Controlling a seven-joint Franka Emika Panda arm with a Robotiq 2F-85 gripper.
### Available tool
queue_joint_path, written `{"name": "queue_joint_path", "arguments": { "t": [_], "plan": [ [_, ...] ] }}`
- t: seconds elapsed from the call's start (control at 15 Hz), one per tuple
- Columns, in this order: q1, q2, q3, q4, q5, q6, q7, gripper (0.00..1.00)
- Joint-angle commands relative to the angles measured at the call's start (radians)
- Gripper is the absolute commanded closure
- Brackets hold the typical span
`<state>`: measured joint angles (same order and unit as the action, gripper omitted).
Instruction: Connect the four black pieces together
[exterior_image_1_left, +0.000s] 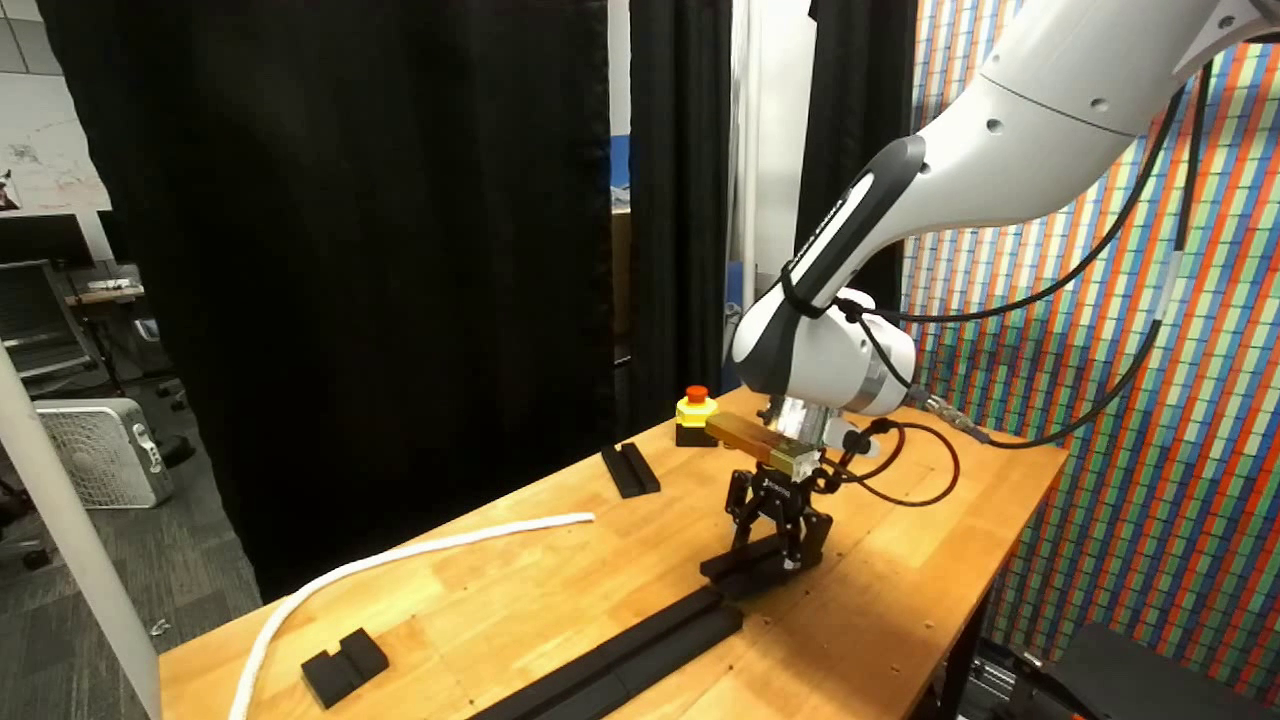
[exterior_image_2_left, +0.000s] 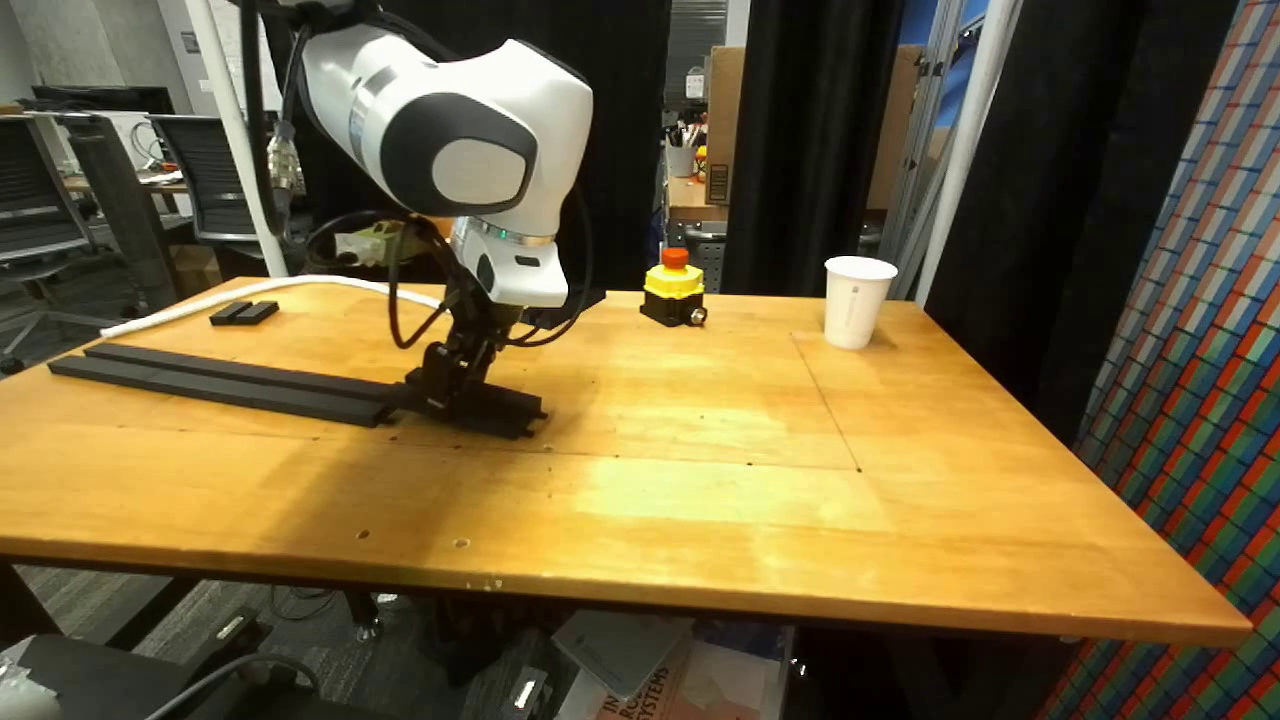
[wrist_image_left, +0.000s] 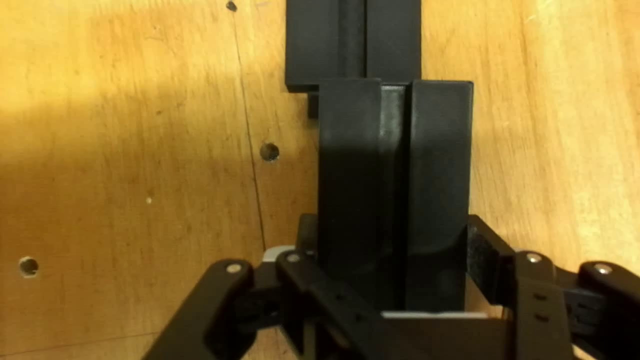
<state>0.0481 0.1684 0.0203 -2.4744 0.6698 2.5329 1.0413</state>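
Note:
My gripper (wrist_image_left: 392, 250) has its fingers closed against both long sides of a matte-black grooved bar (wrist_image_left: 440, 150). Ahead of it lies the long black rail (wrist_image_left: 310, 40), made of joined bars with a visible seam, running away along the table (exterior_image_1_left: 680, 645). In the wrist view the held bar sits shifted to the right of the rail, its end edge overlapping the rail's end in the picture; a small dark tab shows at the left there. Small pegs stick out at the held bar's far end (exterior_image_2_left: 500, 408). I cannot tell whether the held bar touches the table.
Two stubby black blocks lie apart, one near the left end of the table (exterior_image_1_left: 345, 668), another (exterior_image_1_left: 630, 470) towards the curtain. A white cord (exterior_image_1_left: 430, 545) curves along the back edge. An emergency stop button (exterior_image_2_left: 674, 285) and a white cup (exterior_image_2_left: 858, 305) stand at the back.

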Motion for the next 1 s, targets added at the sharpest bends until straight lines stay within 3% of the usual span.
{"name": "queue_joint_path", "arguments": {
  "t": [0.0, 0.93],
  "plan": [
    [0.008, -0.042, -0.003, -0.023, -0.025, -0.003, 0.043, 0.51],
    [0.000, -0.042, -0.010, -0.041, -0.026, -0.011, 0.060, 0.51]
  ]
}}
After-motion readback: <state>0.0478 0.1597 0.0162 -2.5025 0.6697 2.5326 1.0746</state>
